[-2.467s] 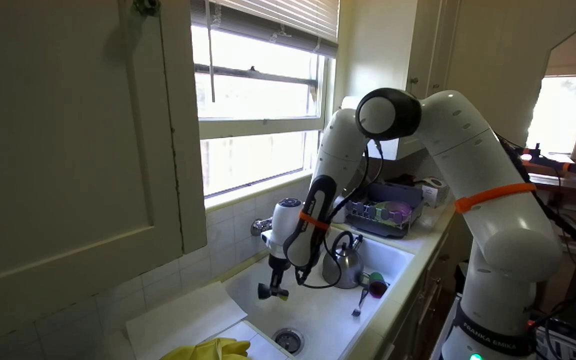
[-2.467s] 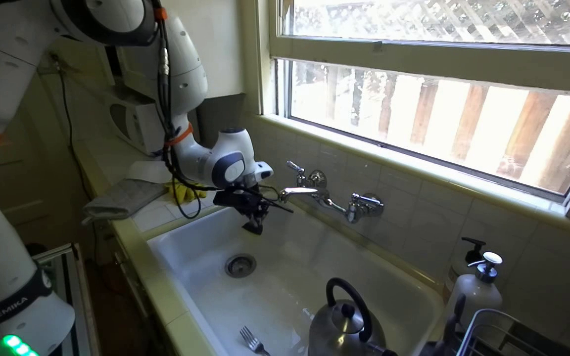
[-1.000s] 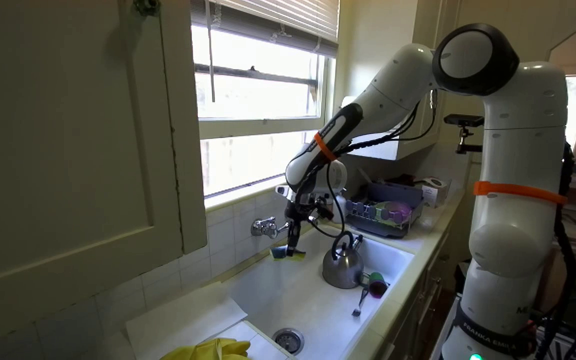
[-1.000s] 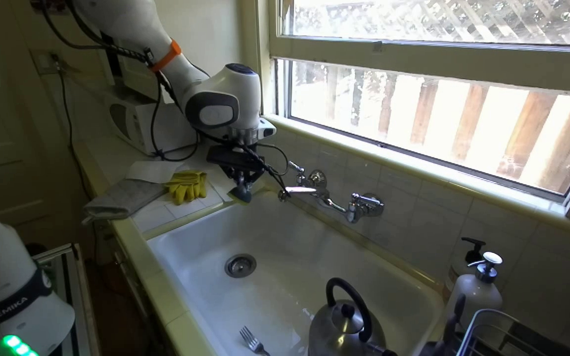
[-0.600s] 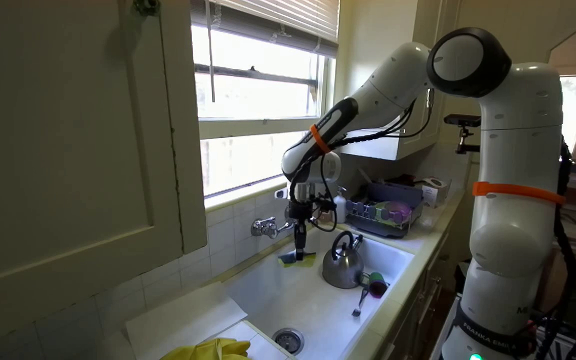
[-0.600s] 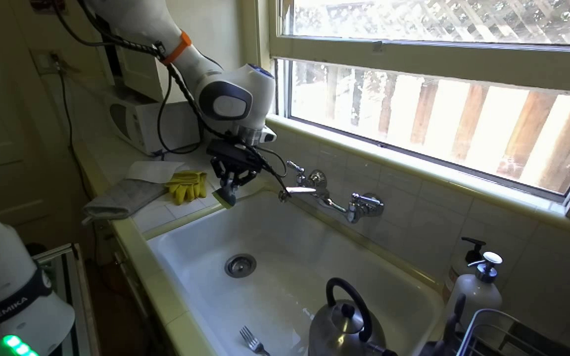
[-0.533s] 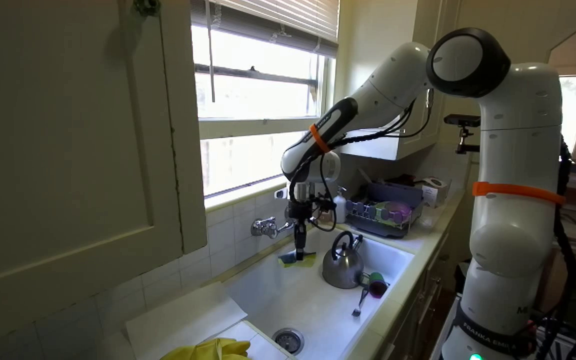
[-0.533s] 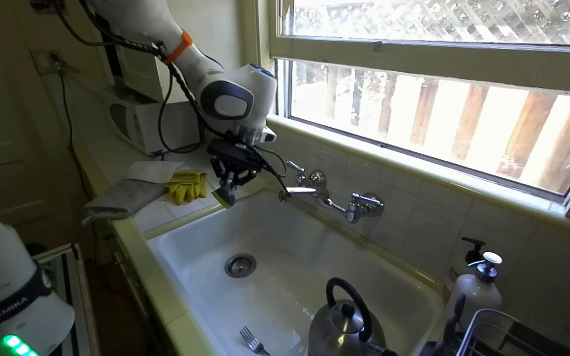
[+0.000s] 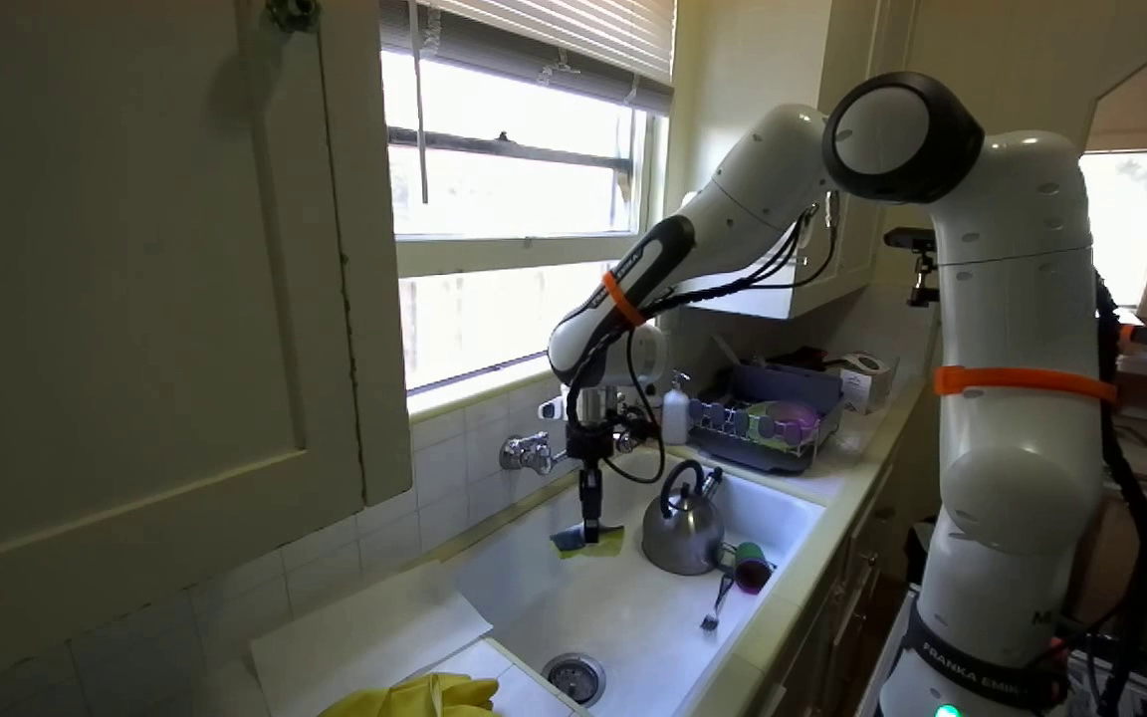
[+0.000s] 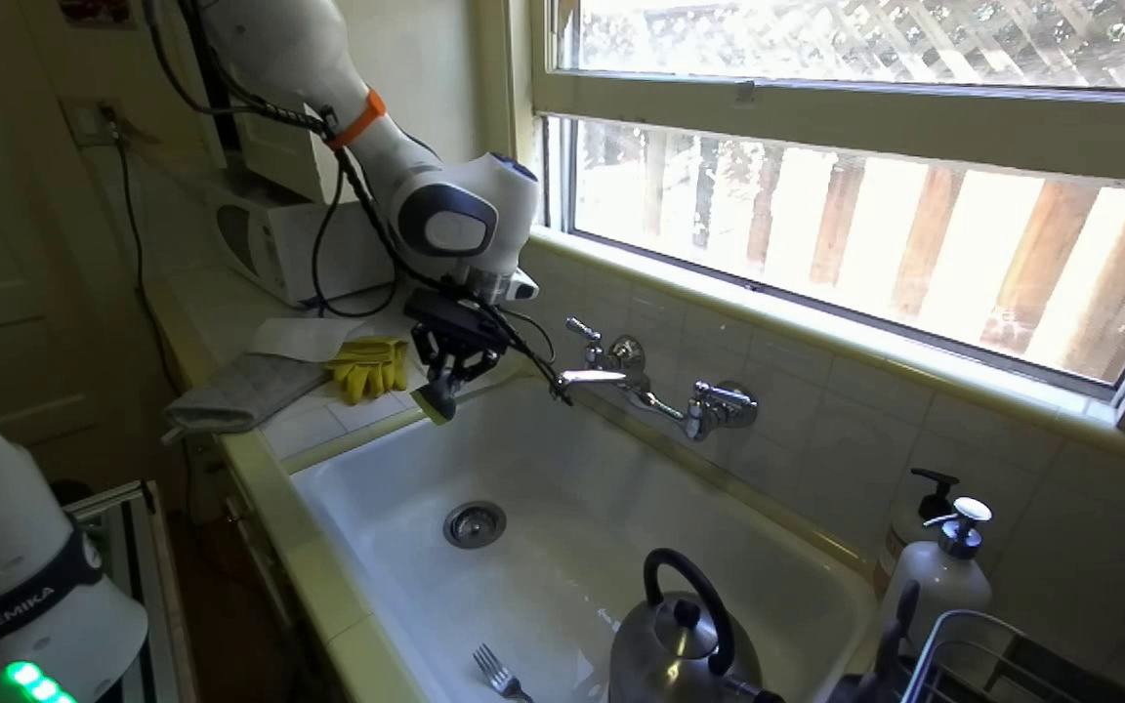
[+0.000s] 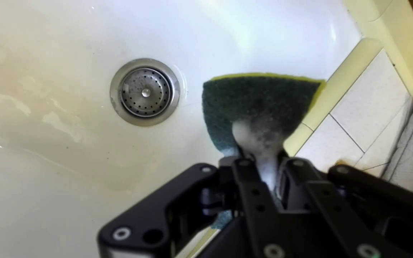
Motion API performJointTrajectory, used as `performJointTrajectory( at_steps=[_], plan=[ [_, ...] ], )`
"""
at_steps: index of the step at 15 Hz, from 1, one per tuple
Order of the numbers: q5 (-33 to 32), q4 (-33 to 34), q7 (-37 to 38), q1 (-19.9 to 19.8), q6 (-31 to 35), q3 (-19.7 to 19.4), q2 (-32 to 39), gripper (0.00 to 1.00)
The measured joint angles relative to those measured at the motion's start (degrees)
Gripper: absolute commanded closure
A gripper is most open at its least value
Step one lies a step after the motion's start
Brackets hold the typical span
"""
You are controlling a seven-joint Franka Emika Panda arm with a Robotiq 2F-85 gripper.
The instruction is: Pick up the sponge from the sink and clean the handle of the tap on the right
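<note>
The sponge is dark green with yellow edges. My gripper is shut on its middle, pinching it so its ends fan out, with pale foam at the pinch. In an exterior view the sponge hangs tilted under the gripper, above the sink's drain-side end. It also shows in an exterior view below the fingers. The chrome wall tap has a spout and two handles, a far one and a near one. The sponge is apart from both handles.
The white sink has a drain, a kettle, a fork and a cup. Soap bottles and a dish rack stand beyond. Yellow gloves and a grey cloth lie on the counter.
Since 2.5 s ago the gripper has risen from low in the sink, carrying the sponge and turning. Over the last half second it has dropped slightly, still holding it.
</note>
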Motion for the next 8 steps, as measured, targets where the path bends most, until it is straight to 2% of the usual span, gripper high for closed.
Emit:
performJointTrajectory(
  at_steps=[8],
  plan=[
    [0.07, 0.0, 0.84, 0.37, 2.49, 0.58, 4.81, 0.96]
  ],
)
